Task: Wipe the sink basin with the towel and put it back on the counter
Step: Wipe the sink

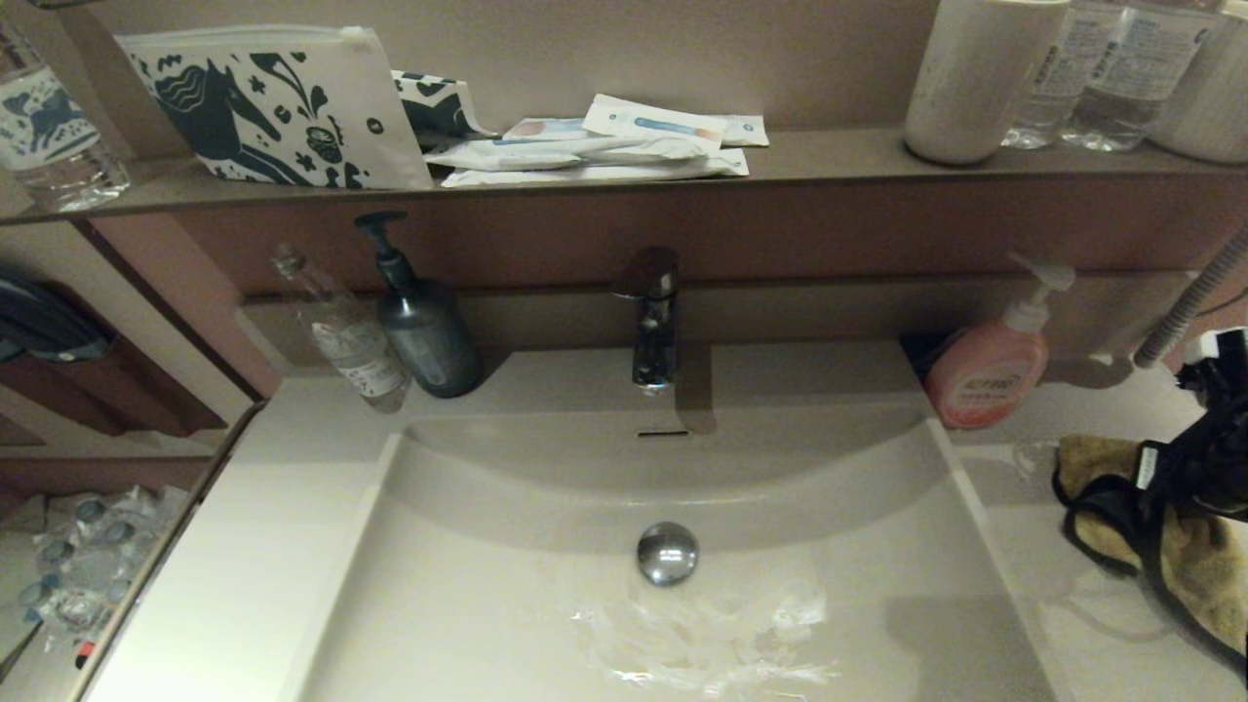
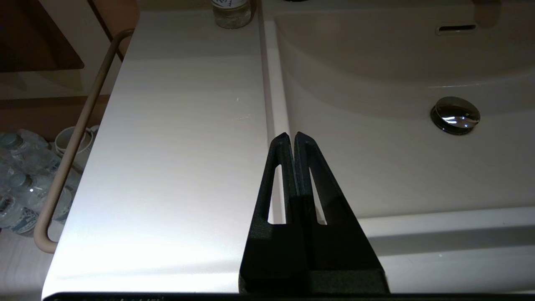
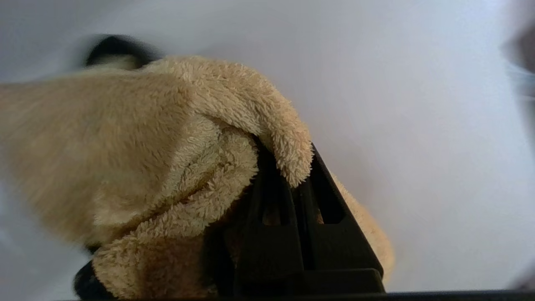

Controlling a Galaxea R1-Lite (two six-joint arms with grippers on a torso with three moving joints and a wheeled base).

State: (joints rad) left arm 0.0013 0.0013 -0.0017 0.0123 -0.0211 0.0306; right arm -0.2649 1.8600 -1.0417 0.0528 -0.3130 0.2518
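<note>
Brown shelf spans the upper frame below a beige wall; dark recess at left; dim lighting.

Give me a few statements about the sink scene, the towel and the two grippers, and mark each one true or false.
1. The right gripper has its jaws shut on the towel. True.
2. The towel lies inside the sink basin. False: it is over the counter, right of the basin.
3. The left gripper holds a bottle. False: its jaws are shut on nothing.
4. The pink soap dispenser stands on the basin's right side. True.
</note>
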